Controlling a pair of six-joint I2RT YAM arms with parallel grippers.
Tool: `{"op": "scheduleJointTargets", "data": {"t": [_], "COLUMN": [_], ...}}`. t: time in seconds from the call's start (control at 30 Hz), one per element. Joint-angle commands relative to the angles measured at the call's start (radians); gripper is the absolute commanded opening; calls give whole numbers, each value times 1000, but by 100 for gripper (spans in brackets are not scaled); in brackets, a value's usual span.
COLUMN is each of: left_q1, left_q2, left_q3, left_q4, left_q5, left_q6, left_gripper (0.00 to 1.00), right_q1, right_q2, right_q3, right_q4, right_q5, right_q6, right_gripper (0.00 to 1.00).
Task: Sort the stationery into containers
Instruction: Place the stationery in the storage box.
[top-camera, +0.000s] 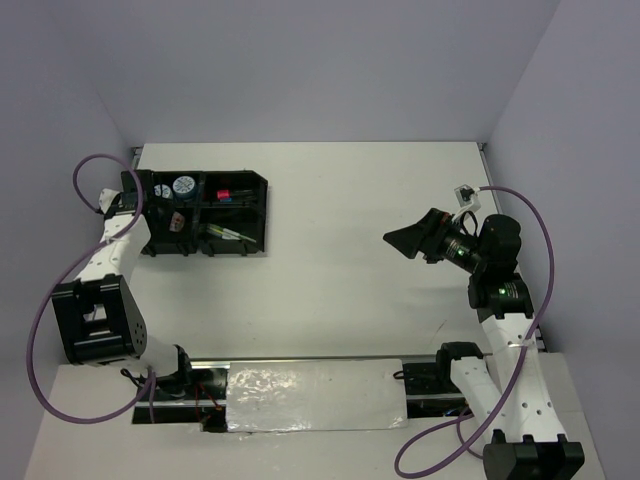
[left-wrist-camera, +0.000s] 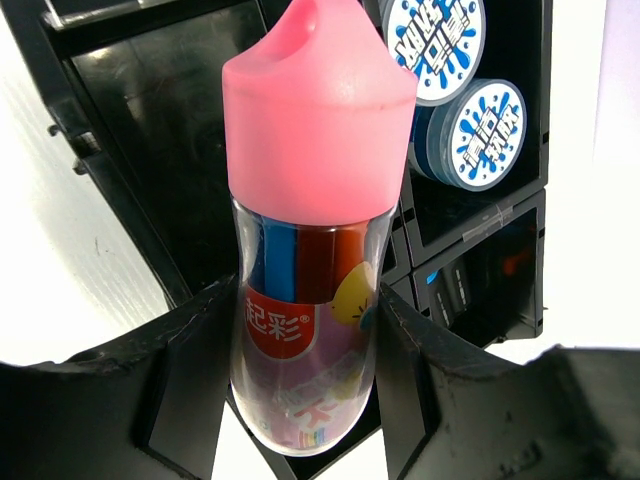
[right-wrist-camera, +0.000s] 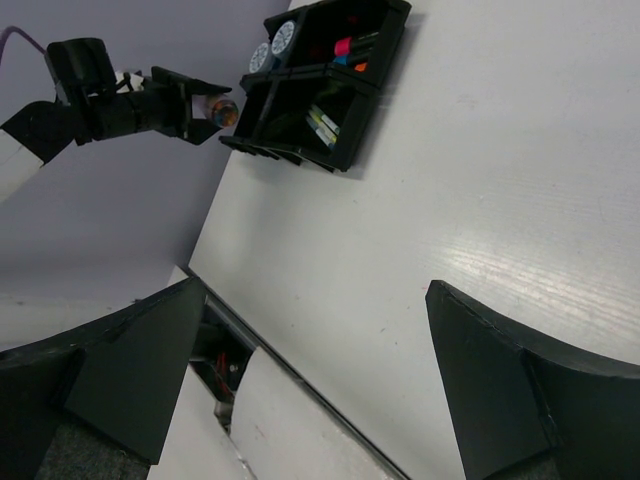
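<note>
Bottle gripped on the left, above the tray.
My left gripper is clamped on the clear body of the pink-capped bottle, which I see over the black tray, at a compartment beside the one with the two blue-white tins. My right gripper stands wide with nothing in it, above the table, well apart from the tray.
</note>
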Motion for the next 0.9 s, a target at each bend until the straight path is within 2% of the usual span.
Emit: {"op": "scheduleJointTargets", "data": {"t": [0.0, 0.17, 0.37, 0.4, 0.43, 0.5, 0.6, 0.63, 0.8, 0.83, 0.87], "left_q1": [1, 1, 1, 1, 1, 1, 3, 4, 14, 15, 17], "left_q2": [8, 13, 25, 24, 21, 14, 11, 11, 22, 22, 24], "left_q3": [-8, -25, -29, -32, -39, -43, -43, -43, -29, -23, -19], "left_q4": [62, 70, 80, 79, 86, 93, 93, 96, 96, 93, 90], "left_q5": [16, 12, 30, 28, 27, 15, -1, -1, 8, 13, 15], "left_q6": [-13, -19, -25, -31, -32, -31, -32, -34, -35, -34, -34], "left_gripper": [9, 9, 15, 18, 26, 36, 41, 47, 59, 70, 74], "right_q1": [6, 6, 8, 6, 6, 6, 6, 6, 6, 6, 6], "right_q2": [-6, 0, -9, -7, -1, 2, -3, -4, 2, 3, 3], "right_q3": [2, 2, 1, -1, 1, 7, 13, 16, 16, 18, 19], "right_q4": [48, 51, 48, 48, 48, 40, 34, 34, 33, 34, 34], "right_q5": [-28, -34, -24, -25, -30, -33, -25, -25, -28, -28, -27], "right_q6": [4, 7, 9, 9, 9, 1, -3, -3, -5, -3, -3], "right_gripper": [100, 100, 100, 100, 100, 100, 100, 100, 100, 100, 100]}}
